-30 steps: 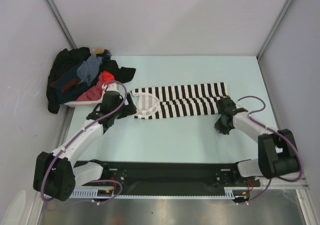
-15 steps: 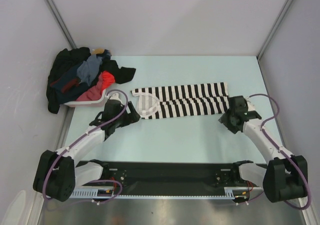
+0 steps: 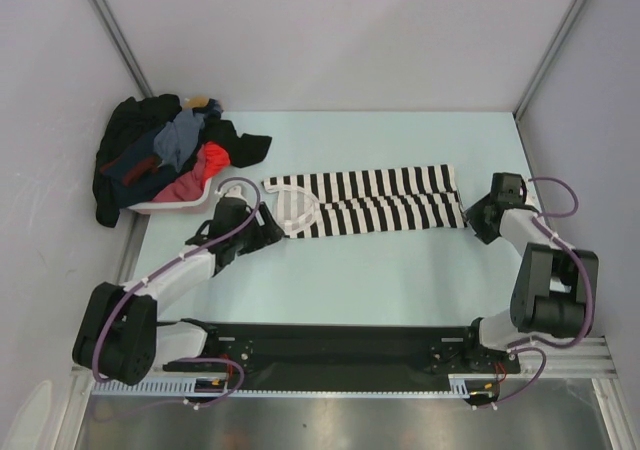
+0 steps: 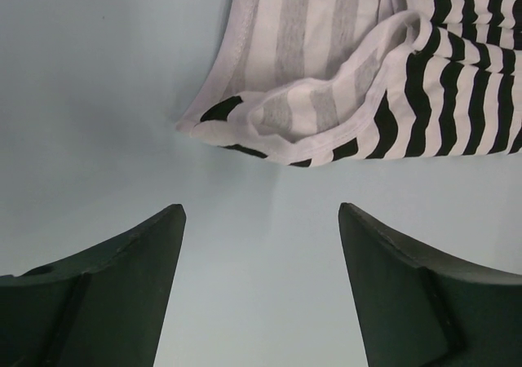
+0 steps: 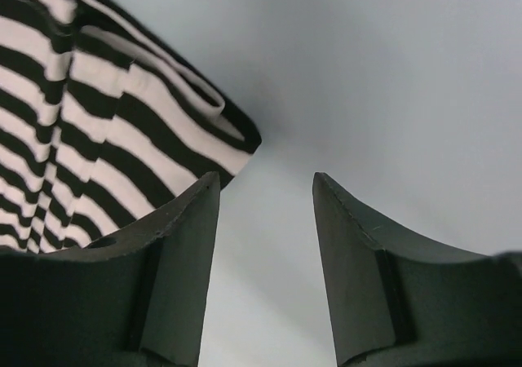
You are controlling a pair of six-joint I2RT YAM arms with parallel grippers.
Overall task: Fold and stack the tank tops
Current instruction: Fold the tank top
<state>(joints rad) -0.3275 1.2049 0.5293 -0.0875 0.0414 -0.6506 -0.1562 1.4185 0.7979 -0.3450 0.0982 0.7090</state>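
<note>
The black-and-white striped tank top [image 3: 365,202] lies folded into a long band across the middle of the pale blue table. Its strap end [image 4: 326,98] points left and its hem corner [image 5: 122,114] points right. My left gripper [image 3: 268,232] sits just in front of the strap end, open, with bare table between its fingers [image 4: 259,208]. At the hem end my right gripper [image 3: 478,215] stands open over bare table [image 5: 266,178], its left finger [image 5: 163,253] next to the hem corner. A navy garment, perhaps a jersey, can be made out in the heap at the far left.
A pale pink basket [image 3: 185,204] at the far left holds a heap of dark, grey-blue and red clothes [image 3: 165,150] that spills over its rim. Grey walls close in the table on three sides. A black rail [image 3: 320,345] runs along the near edge.
My right gripper opened and swung from the near side of the hem out to the top's right end. My left gripper drew back off the strap end toward me.
</note>
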